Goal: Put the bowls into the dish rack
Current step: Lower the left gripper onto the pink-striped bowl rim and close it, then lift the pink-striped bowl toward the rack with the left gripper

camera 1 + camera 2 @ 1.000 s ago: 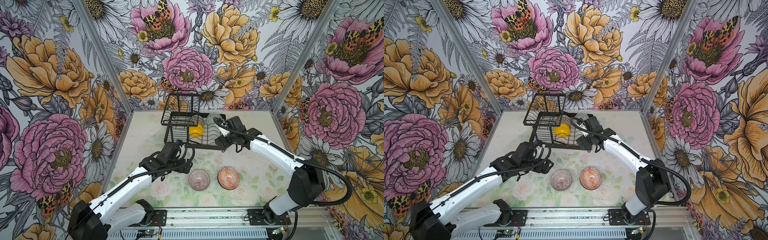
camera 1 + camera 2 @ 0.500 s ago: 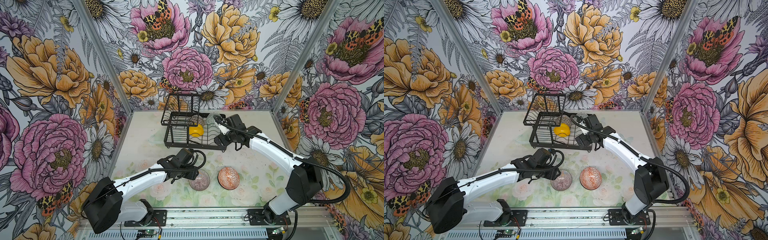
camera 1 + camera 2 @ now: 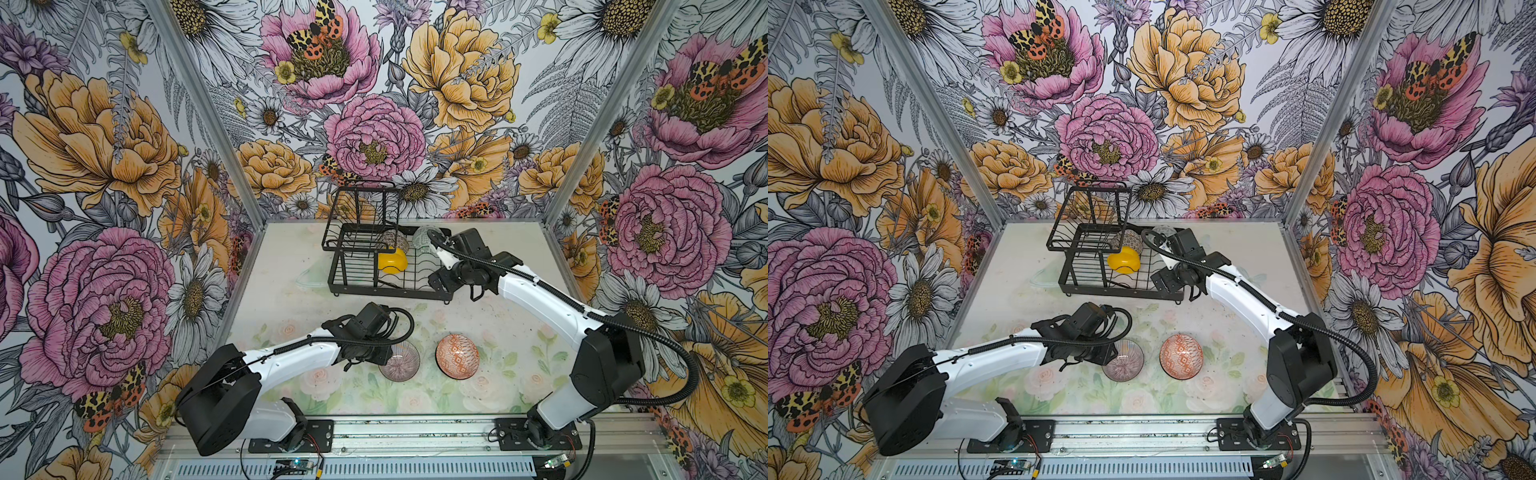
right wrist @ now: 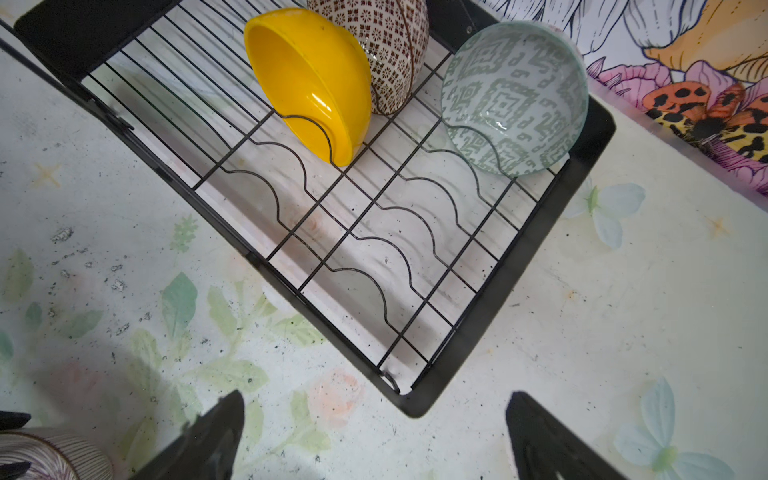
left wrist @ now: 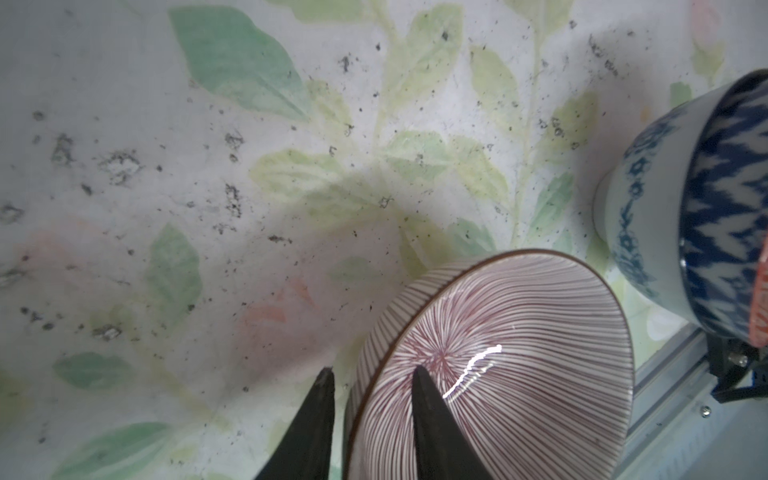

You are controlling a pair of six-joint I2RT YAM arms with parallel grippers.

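The pink radial-lined bowl (image 3: 402,365) (image 3: 1126,365) (image 5: 498,365) stands on the table near the front. My left gripper (image 3: 384,357) (image 5: 372,370) is closing on its rim, one finger inside and one outside. Just right of it sits the orange-white bowl (image 3: 457,356) (image 3: 1181,356); the left wrist view shows a blue-white bowl (image 5: 665,199) there. The dish rack (image 3: 374,291) (image 4: 511,270) holds a yellow bowl (image 3: 392,262) (image 4: 316,79), a dark patterned bowl (image 4: 386,45) and a pale green bowl (image 3: 424,239) (image 4: 515,95). My right gripper (image 3: 442,282) (image 4: 376,395) hangs open by the rack's front right corner.
The rack's raised upper basket (image 3: 361,212) stands at its left end by the back wall. Flowered walls close in the table on three sides, and a metal rail (image 3: 415,432) runs along the front edge.
My left arm swung right to the pink bowl, and its jaws are closing in from wide open around the rim. The right arm has hardly moved.
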